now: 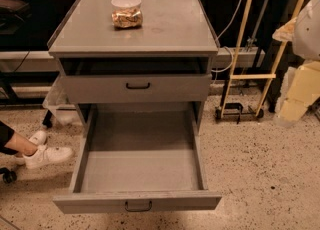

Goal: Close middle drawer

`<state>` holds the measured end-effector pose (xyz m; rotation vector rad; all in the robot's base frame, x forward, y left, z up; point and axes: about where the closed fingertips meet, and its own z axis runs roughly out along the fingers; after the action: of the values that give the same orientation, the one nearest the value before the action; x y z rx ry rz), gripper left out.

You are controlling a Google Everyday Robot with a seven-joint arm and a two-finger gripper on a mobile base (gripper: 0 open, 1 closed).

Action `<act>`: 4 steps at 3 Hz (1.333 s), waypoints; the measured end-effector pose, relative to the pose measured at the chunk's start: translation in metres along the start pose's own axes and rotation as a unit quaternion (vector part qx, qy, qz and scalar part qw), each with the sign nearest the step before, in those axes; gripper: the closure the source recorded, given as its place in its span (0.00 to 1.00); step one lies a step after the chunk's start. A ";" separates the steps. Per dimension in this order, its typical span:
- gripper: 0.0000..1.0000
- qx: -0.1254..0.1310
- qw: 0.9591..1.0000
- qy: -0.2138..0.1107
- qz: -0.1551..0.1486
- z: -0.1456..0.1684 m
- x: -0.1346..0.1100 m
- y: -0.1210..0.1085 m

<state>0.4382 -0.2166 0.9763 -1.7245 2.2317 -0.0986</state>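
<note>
Camera view: looks down on the front of a grey metal cabinet (165,29) standing on a speckled floor (260,174).
Middle drawer: the middle drawer (175,201) is pulled far out toward the camera, and its inside is bare grey metal.
Drawer handle: a small dark handle (138,206) sits at the centre of its flat front.
Top drawer: the top drawer (100,90) above it is out a little, with a dark gap under the cabinet top.
Gripper: the gripper (299,96) is a pale, blurred shape at the right edge, well apart from the cabinet and touching nothing.
Gripper state: it is open.
Cabinet top: a clear tub (126,12) of brownish snacks stands near the back left.
Left edge: a person's white sneaker (45,156) rests on the floor.
Right of cabinet: a yellow frame (250,76) leans upright.
</note>
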 end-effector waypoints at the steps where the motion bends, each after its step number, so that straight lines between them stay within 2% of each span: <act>1: 0.00 0.000 1.000 0.000 0.000 0.000 0.000 0.000; 2: 0.00 -0.005 1.000 -0.005 -0.006 0.020 0.002 0.006; 3: 0.00 -0.012 1.000 -0.018 0.013 0.068 0.018 0.018; 4: 0.00 -0.004 0.998 -0.010 0.063 0.126 0.055 0.027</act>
<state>0.4374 -0.2446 0.8389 -1.5766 2.3235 -0.0432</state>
